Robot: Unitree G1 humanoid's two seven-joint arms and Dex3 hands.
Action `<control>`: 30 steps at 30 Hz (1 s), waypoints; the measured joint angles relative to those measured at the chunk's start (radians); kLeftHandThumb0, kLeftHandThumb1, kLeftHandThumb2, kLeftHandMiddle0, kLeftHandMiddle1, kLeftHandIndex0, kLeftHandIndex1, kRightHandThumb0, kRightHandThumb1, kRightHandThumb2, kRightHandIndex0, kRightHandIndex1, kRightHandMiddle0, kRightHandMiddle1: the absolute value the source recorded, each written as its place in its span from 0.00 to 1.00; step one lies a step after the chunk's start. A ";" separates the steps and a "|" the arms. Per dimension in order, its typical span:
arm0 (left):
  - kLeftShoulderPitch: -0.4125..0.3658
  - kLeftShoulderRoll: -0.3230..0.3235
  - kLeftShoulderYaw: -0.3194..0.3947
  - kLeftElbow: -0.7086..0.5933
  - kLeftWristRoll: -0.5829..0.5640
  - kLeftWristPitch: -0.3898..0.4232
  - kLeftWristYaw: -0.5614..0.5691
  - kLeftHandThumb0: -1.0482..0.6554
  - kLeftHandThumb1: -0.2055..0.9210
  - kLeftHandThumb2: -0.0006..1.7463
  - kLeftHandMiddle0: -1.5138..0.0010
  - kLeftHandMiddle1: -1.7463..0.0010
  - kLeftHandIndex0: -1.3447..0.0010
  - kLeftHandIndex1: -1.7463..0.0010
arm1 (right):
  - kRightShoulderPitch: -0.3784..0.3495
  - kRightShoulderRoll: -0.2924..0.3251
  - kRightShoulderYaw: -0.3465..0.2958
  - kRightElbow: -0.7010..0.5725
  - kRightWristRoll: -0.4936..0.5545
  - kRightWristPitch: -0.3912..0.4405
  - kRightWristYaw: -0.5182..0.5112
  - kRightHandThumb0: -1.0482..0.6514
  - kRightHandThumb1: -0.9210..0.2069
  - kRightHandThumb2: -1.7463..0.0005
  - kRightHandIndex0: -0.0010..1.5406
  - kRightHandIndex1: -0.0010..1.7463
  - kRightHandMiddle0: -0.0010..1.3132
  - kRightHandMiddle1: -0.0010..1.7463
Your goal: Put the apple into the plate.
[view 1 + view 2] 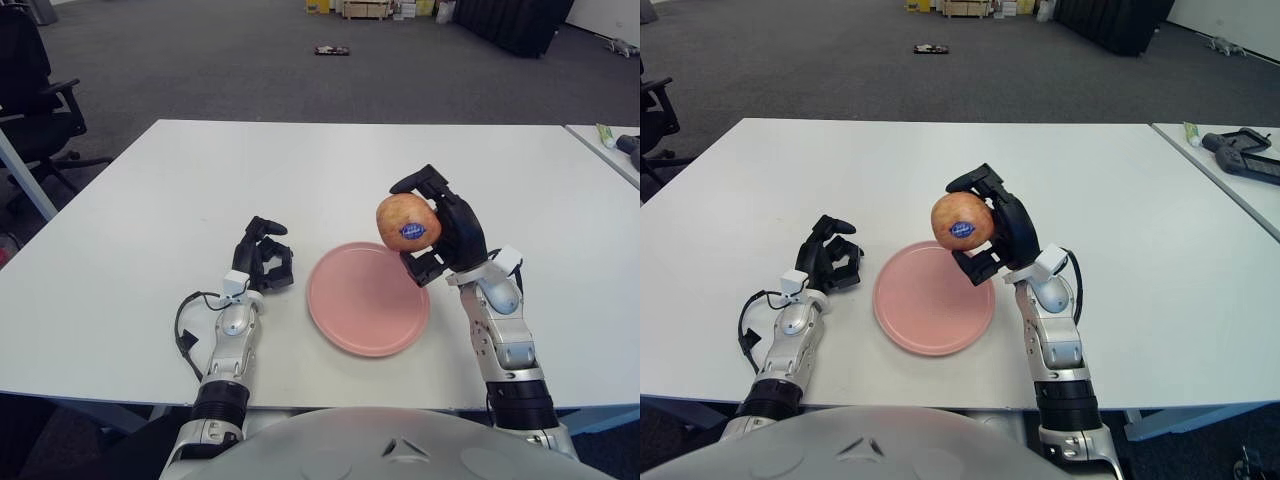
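Now right hand [440,228] fingers wrapped round red-yellow stickered apple [408,220], held above right far rim of round pink plate [368,298]; left hand [264,262] left of plate, fingers loosely curled, holding nothing.

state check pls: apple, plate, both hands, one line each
apple: held in the air, over the plate's right edge, blue sticker facing the camera
plate: pink, flat on the table, nothing in it
right hand: raised, fingers closed around the apple
left hand: beside the plate on its left, fingers curled, holding nothing
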 measured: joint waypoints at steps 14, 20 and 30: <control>-0.003 -0.001 0.000 0.008 0.008 -0.016 0.006 0.61 0.39 0.80 0.54 0.06 0.66 0.00 | -0.020 -0.189 0.093 -0.004 -0.173 0.024 0.144 0.62 0.90 0.00 0.62 0.93 0.53 1.00; -0.003 -0.001 0.000 0.009 0.012 -0.015 0.009 0.61 0.40 0.79 0.54 0.06 0.66 0.00 | -0.019 -0.237 0.151 -0.063 -0.375 0.106 0.116 0.62 0.87 0.02 0.59 0.95 0.51 1.00; -0.005 -0.003 -0.004 0.002 0.042 0.005 0.041 0.61 0.40 0.81 0.57 0.01 0.67 0.00 | -0.029 -0.209 0.262 0.002 -0.726 0.201 -0.047 0.62 0.83 0.03 0.57 0.97 0.48 1.00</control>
